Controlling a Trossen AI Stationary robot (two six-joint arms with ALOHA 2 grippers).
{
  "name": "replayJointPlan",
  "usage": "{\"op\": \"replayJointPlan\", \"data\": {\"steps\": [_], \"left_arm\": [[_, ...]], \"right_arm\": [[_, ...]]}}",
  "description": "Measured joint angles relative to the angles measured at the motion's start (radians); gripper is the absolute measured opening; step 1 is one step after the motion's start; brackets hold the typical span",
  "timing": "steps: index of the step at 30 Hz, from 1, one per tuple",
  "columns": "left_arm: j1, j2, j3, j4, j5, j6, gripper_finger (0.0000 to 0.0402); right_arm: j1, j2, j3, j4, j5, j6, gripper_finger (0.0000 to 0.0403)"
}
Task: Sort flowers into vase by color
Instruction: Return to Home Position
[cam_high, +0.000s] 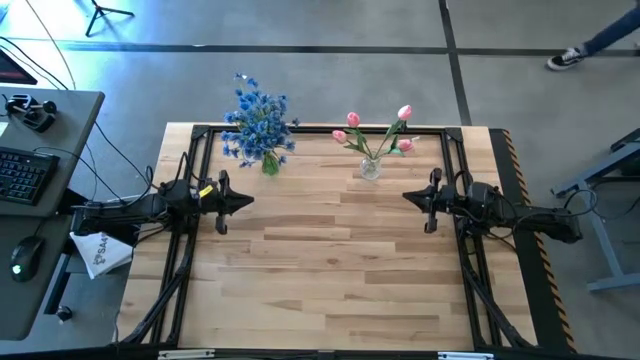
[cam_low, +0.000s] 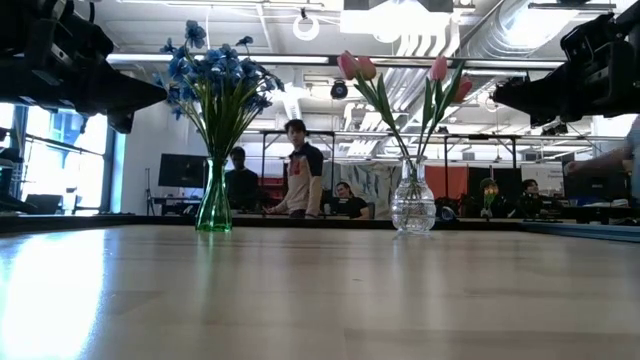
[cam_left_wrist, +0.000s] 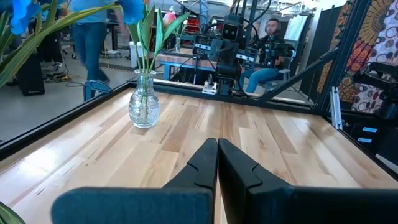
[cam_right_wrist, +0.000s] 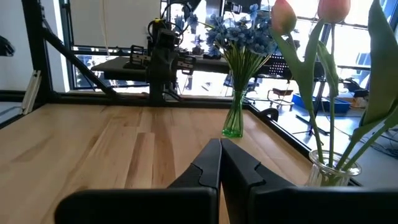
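Light wooden plank table (cam_high: 330, 270) in a black frame, with an open workshop behind it.

Item 1: slim green glass vase (cam_low: 213, 205), upright at the far edge, left of centre, holding the blue-blossom flowers (cam_low: 215, 70).

Item 2: round clear glass vase (cam_low: 412, 205), upright at the far edge, right of centre, well apart from the first, holding the pink tulip-like flowers (cam_low: 355, 68).

Left gripper (cam_high: 250, 200): over the table's left side, fingers pressed together.

Right gripper (cam_high: 405, 197): over the right side, fingers likewise together.

White bag (cam_high: 100, 252): beside the table's left edge, dark print too small to read.
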Motion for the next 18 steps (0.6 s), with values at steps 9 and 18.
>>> {"op": "replayJointPlan", "data": {"steps": [9, 18], "left_arm": [[0.0, 0.0, 0.0, 0.0, 0.0, 0.0, 0.0001], [0.0, 0.0, 0.0, 0.0, 0.0, 0.0, 0.0001]], "right_arm": [[0.0, 0.007, 0.0, 0.0, -0.002, -0.001, 0.0], [0.0, 0.007, 0.0, 0.0, -0.002, 0.004, 0.0]]}}
